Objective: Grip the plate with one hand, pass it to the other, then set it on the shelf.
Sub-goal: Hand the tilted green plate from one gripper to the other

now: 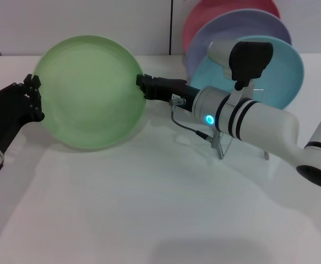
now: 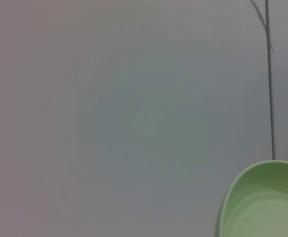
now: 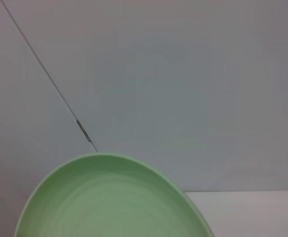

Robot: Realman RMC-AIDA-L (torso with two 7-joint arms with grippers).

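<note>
Plate [image 1: 88, 91] held above table [image 1: 149, 209]; right claw [image 1: 141, 85] grips one edge, left claw [image 1: 34, 96] closed on opposite edge. Shelf [image 1: 243, 146] behind right arm holds turquoise plate [image 1: 284, 71].

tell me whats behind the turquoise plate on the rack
A lavender plate stands right behind the turquoise plate, then a pink plate. Their lower parts are covered.
</note>
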